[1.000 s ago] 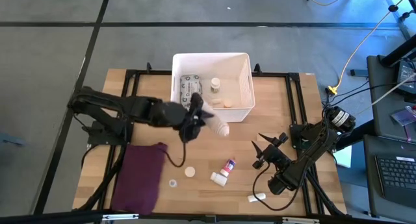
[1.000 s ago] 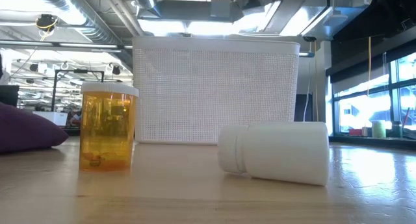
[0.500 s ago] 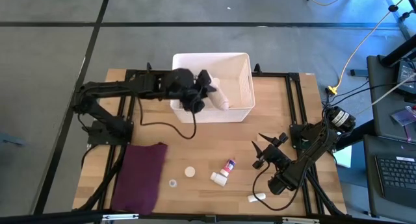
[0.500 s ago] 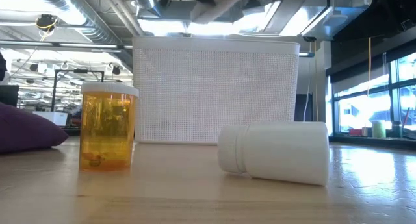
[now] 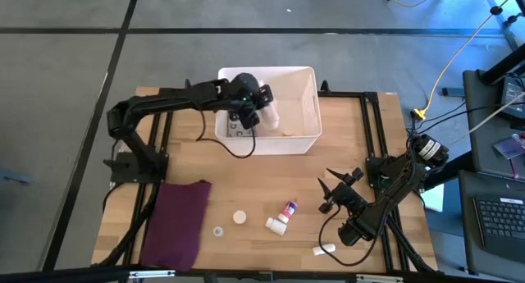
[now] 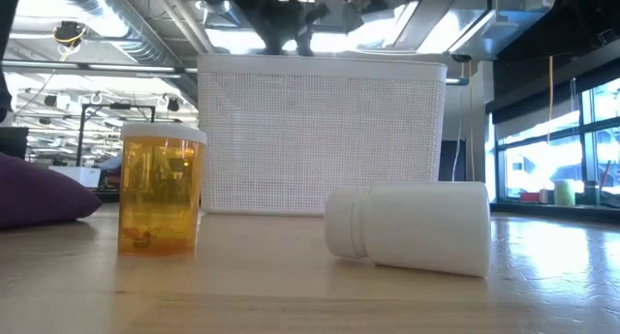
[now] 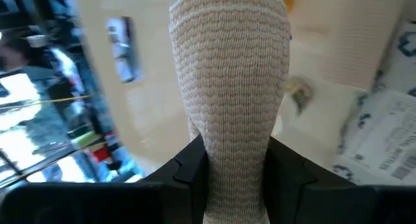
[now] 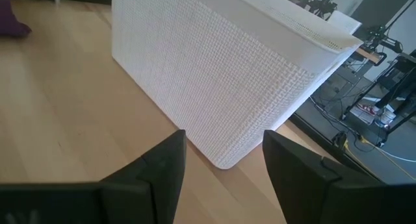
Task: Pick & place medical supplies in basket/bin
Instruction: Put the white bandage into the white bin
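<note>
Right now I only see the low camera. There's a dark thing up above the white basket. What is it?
Observer: That's the left gripper, hanging over the open basket.
Operator: Is it holding anything?
Observer: Yes, it is shut on a beige knitted bandage roll.
Operator: Where's the other arm?
Observer: The right gripper is open and empty over the table, near a small tube.
</note>
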